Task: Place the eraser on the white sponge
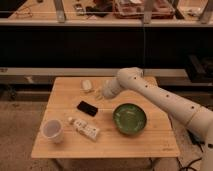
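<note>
Wooden table: one is counted in the camera view; every loose item is carried on it.
Eraser: one; black and glossy, laid flat on the boards near the table's middle, not lifted.
White sponge: one; set near the far edge, apart from the eraser, with nothing on top.
Gripper: one; held low over the table, just right of sponge and eraser; whether it is released or clenched cannot be told, and nothing is seen grasped.
Progress: judged as early; the eraser is yet to be grasped, carried and set on the sponge.
Other items: one translucent cup, one white printed tube, one green bowl.
</note>
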{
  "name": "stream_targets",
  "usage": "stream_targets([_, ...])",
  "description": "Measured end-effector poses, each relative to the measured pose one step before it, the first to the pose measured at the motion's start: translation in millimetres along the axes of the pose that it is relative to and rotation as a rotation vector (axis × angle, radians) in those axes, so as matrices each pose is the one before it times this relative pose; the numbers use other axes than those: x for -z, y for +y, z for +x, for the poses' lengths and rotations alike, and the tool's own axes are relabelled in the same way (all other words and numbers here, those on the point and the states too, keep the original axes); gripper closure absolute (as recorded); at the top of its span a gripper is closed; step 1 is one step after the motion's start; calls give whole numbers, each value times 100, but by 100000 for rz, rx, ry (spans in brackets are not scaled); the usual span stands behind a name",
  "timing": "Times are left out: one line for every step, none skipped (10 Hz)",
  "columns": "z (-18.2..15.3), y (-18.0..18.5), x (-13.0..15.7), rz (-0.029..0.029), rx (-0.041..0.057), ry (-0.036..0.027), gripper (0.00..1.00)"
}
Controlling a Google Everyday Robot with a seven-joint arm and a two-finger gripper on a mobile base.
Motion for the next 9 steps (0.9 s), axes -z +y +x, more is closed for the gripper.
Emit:
stream_targets([212,565,-240,-1376,-1310,2355,100])
stream_targets([34,741,-563,-371,-2648,2678,98])
stream_targets([-396,622,-869,1642,-4317,21,89])
stream_targets([-507,351,-752,2717,-4689,-2316,80])
stream_targets([-219,69,-457,3291,-4249,-2073,72])
stream_targets([101,202,-514,3376,-4005,-1547,62])
stream_targets([778,518,-584,3601,-4211,-474,48])
stream_targets([739,497,-365,1589,-2924,-43,40])
stream_targets([836,581,-339,1242,-3049,-39,30])
